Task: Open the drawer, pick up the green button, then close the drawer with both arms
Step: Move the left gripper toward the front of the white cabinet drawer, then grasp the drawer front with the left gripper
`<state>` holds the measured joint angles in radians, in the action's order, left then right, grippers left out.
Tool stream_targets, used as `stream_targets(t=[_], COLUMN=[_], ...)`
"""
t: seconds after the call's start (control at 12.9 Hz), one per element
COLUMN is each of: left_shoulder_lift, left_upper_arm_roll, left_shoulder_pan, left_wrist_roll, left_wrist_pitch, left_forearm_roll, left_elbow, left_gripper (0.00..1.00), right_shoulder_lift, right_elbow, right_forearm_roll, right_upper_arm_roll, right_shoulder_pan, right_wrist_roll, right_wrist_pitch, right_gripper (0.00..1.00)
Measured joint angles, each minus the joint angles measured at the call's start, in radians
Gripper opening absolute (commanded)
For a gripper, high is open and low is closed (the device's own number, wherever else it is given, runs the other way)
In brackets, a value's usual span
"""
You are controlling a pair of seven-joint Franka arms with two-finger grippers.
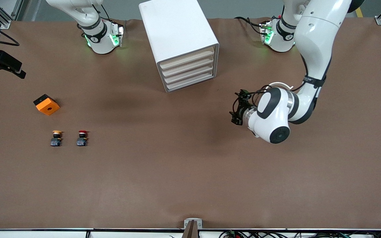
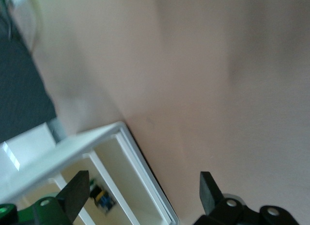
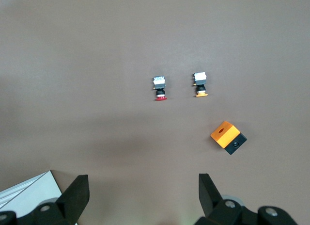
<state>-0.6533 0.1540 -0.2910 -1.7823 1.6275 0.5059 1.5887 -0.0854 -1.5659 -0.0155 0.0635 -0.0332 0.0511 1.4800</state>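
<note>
The white cabinet (image 1: 177, 33) stands toward the robots' side of the table, all four drawers pushed in. The lowest drawer (image 1: 190, 85) shows its cream front strip, also in the left wrist view (image 2: 128, 186). Inside the cabinet a small button (image 2: 103, 198) with a green cap is visible; which drawer holds it I cannot tell. My left gripper (image 1: 236, 107) hangs over the table facing the cabinet front, apart from it, and is open and empty (image 2: 144, 181). My right gripper (image 3: 143, 181) is open and empty, high above the table and at the left edge of the front view.
A red-capped button (image 1: 82, 138) and an orange-capped button (image 1: 57, 138) stand toward the right arm's end, with an orange block (image 1: 46, 104) beside them, farther from the front camera. My right gripper (image 1: 2, 62) juts in at that table edge.
</note>
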Motion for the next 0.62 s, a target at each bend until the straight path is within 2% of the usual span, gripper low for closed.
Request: stream_targets(t=[0.23,0.46,0.54,0.62], left_shoulder_lift=[-0.074,-0.125,-0.152,-0.176], left_upper_arm_roll=[0.001,0.0,0.0,0.0], left_shoulder_pan=[-0.058,-0.104,-0.11,-0.116], left_wrist_roll=[-0.141,-0.318,-0.364,-0.391], left_wrist_pitch=[0.002,0.006,0.006,0.005], left_forearm_roll=[0.135,0.175,0.189,0.203], left_elbow=[-0.003,-0.027,-0.051,-0.071], left_gripper=[1.0,0.97,0.79,0.74], right_shoulder_lift=[0.0,0.006,0.013,0.022], right_elbow=[0.002,0.002,0.002,0.002], right_forearm_roll=[0.0,0.0,0.0,0.0], right_upper_arm_roll=[0.0,0.0,0.0,0.0], right_shoulder_pan=[0.0,0.0,0.0,0.0], right_wrist_roll=[-0.001,-0.001,-0.001,-0.001], right_wrist_pitch=[0.002,0.002,0.003,0.004], right_gripper=[1.0,1.0,1.0,1.0])
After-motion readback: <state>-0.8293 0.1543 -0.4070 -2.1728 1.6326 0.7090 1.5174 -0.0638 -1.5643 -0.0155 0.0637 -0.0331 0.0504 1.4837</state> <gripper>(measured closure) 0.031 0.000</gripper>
